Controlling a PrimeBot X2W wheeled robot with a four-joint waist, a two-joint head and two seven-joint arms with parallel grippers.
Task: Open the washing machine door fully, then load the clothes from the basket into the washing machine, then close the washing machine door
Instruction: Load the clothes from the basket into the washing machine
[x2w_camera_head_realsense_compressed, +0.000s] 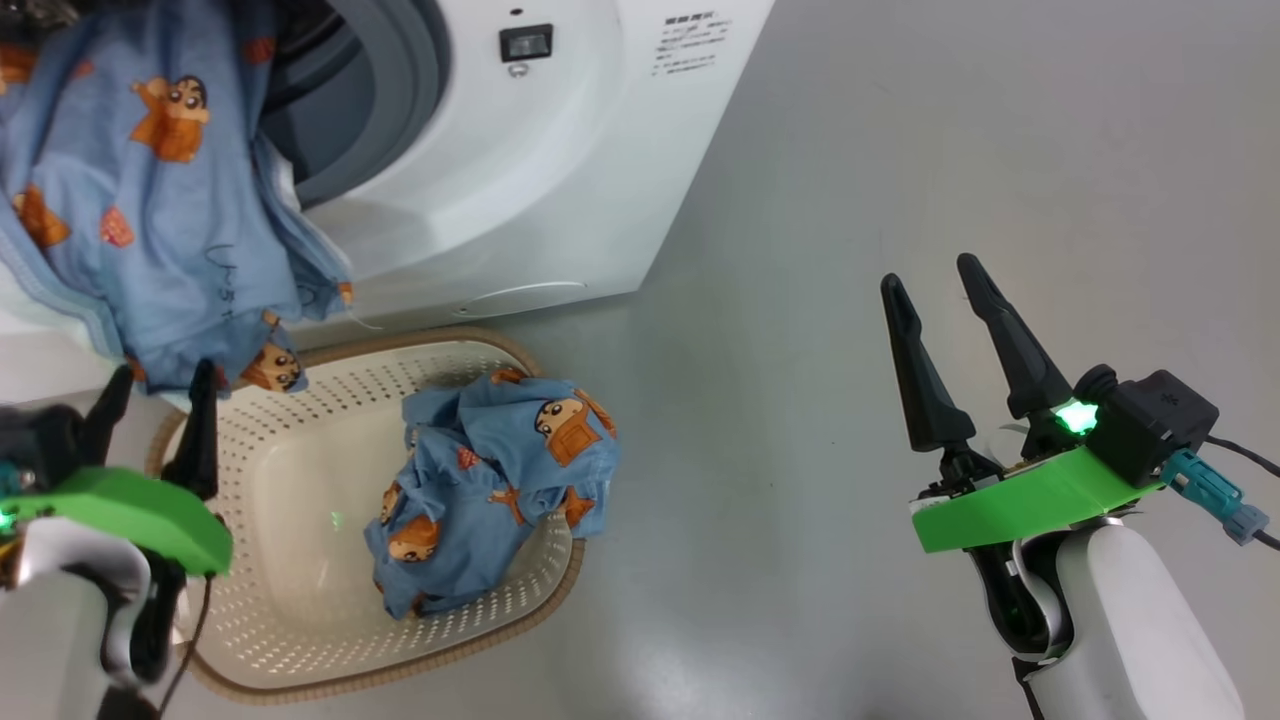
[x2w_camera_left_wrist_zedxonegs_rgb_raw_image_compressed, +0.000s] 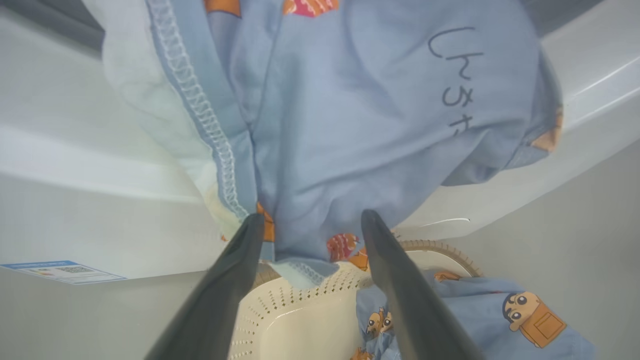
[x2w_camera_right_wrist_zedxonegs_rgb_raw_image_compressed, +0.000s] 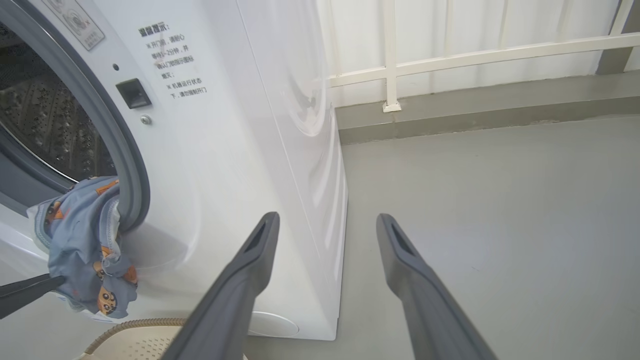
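The white washing machine (x2w_camera_head_realsense_compressed: 520, 170) stands with its drum mouth and grey seal (x2w_camera_right_wrist_zedxonegs_rgb_raw_image_compressed: 125, 160) uncovered; its door is out of view. One light blue garment (x2w_camera_head_realsense_compressed: 150, 200) hangs out of the drum and down the machine's front. My left gripper (x2w_camera_head_realsense_compressed: 160, 395) is open just under that garment's lower hem, and the cloth (x2w_camera_left_wrist_zedxonegs_rgb_raw_image_compressed: 350, 125) sags down to its fingertips (x2w_camera_left_wrist_zedxonegs_rgb_raw_image_compressed: 252, 225). A second blue garment (x2w_camera_head_realsense_compressed: 490, 490) lies bunched at the right side of the cream basket (x2w_camera_head_realsense_compressed: 300, 560). My right gripper (x2w_camera_head_realsense_compressed: 940, 290) is open over bare floor, far right of the basket, holding nothing.
The basket sits on the grey floor (x2w_camera_head_realsense_compressed: 950, 150) right against the machine's base. A blue label sticker (x2w_camera_left_wrist_zedxonegs_rgb_raw_image_compressed: 55, 272) is on the machine's lower front. A white railing (x2w_camera_right_wrist_zedxonegs_rgb_raw_image_compressed: 450, 50) and a low kerb run behind the machine's right side.
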